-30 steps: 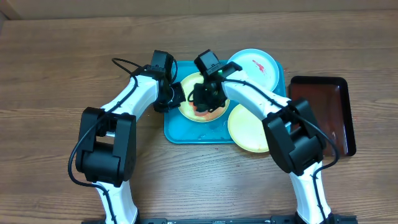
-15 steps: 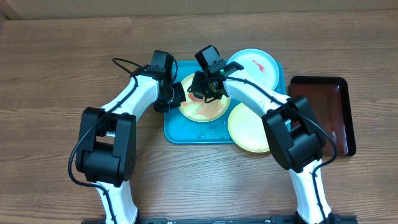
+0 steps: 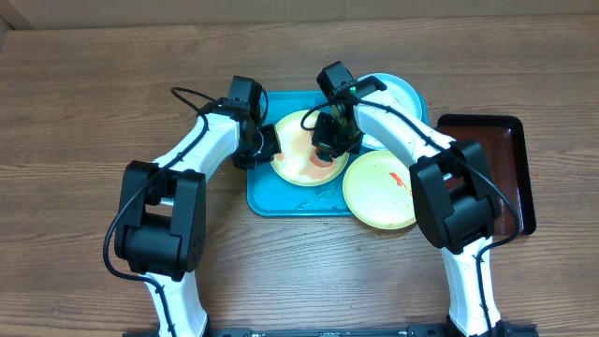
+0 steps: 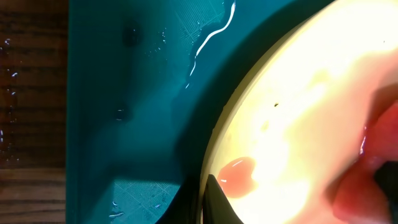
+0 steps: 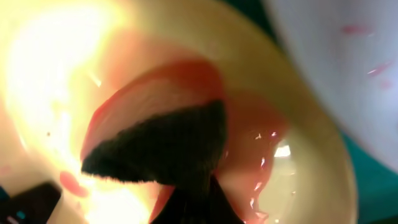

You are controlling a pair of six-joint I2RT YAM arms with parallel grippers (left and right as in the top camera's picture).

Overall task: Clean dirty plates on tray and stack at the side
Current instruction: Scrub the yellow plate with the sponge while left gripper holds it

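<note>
On the teal tray (image 3: 264, 198) lies a pale yellow plate (image 3: 298, 140) with red-orange smears. My left gripper (image 3: 266, 146) is shut on its left rim; in the left wrist view the dark fingertips (image 4: 214, 202) pinch the plate's edge (image 4: 292, 106) over the tray (image 4: 124, 93). My right gripper (image 3: 328, 148) is shut on a dark scrubbing pad (image 5: 161, 146) that presses on the wet red smear in the same plate (image 5: 311, 168). A second yellow plate (image 3: 379, 190) with a red smear rests at the tray's front right corner. The light blue-white plate (image 3: 401, 92) at the back right is partly hidden by my right arm.
A dark brown-red tray (image 3: 489, 168) stands to the right of the teal tray. Bare wooden table (image 3: 84, 112) surrounds the trays. Water drops sit on the teal tray floor (image 4: 130, 37). Both arms cross over the teal tray's back half.
My right gripper has moved rightward across the yellow plate with the pad, and its arm now covers more of the blue-white plate. The left gripper has stayed on the rim.
</note>
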